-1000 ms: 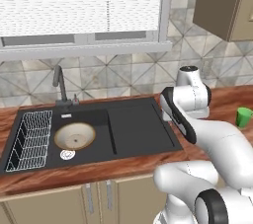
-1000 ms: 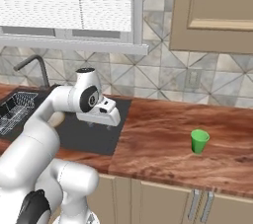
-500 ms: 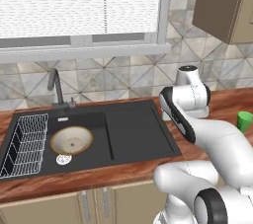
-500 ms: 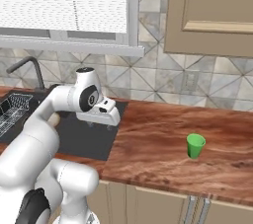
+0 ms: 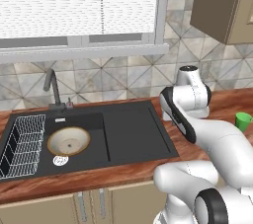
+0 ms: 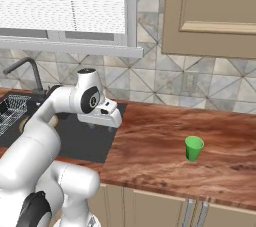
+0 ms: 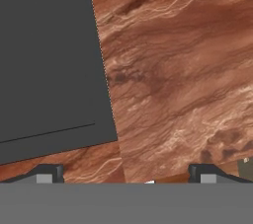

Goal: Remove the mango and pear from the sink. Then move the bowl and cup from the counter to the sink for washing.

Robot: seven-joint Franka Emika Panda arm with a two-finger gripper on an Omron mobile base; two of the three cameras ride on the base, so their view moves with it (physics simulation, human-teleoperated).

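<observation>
wall: grey-beige diamond tiles (image 6: pixel 150 78)
window: white blinds (image 5: pixel 74 3), grey sill (image 5: pixel 84 50), far left
upper cabinet: tan door (image 6: pixel 210 11), far right
lower cabinets: beige, metal handles (image 6: pixel 195 211)

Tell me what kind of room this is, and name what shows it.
A kitchen, rendered: a matte black recessed sink with a dark faucet set in a reddish-brown wood-grain countertop, a tiled wall behind, and a beige wall cabinet above.

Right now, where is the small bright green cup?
The small bright green cup stands upright on the reddish-brown wood counter, right of the black sink, apart from the arm.
</observation>
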